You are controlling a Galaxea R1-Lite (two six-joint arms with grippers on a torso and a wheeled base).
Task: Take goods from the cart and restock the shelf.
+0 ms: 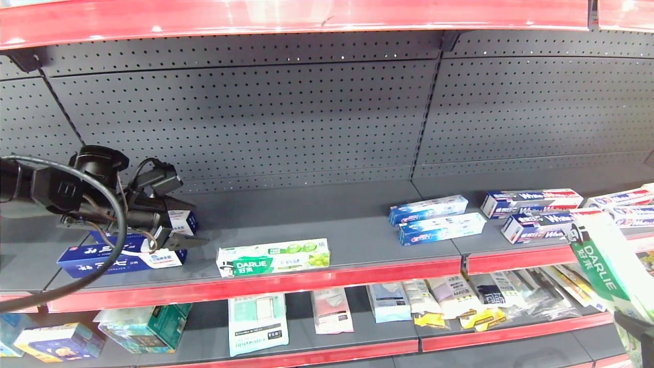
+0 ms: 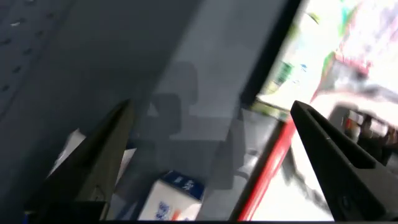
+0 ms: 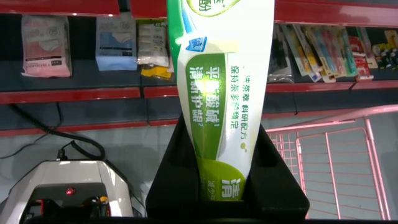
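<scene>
One long green-and-white cardboard toothpaste box (image 1: 273,257) lies flat along the red front strip of the grey metal shelf (image 1: 357,230), and I place everything else from it. Just left of that box, the left gripper (image 1: 190,232) hangs low over the shelf, jaws spread wide and empty. It is right above a blue-and-white toothpaste box (image 1: 117,258) that rests there. Well to the right of the lying box, out in front of the shelf edge, the right gripper (image 3: 225,163) has its jaws clenched on a second green-and-white toothpaste box (image 1: 605,271), held tilted. Right of the lying box and farther back, two light-blue boxes (image 1: 437,220) lie side by side. Beyond them sit red, white and blue boxes (image 1: 531,202). A pink wire cart (image 3: 339,155) stands near the right gripper.
</scene>
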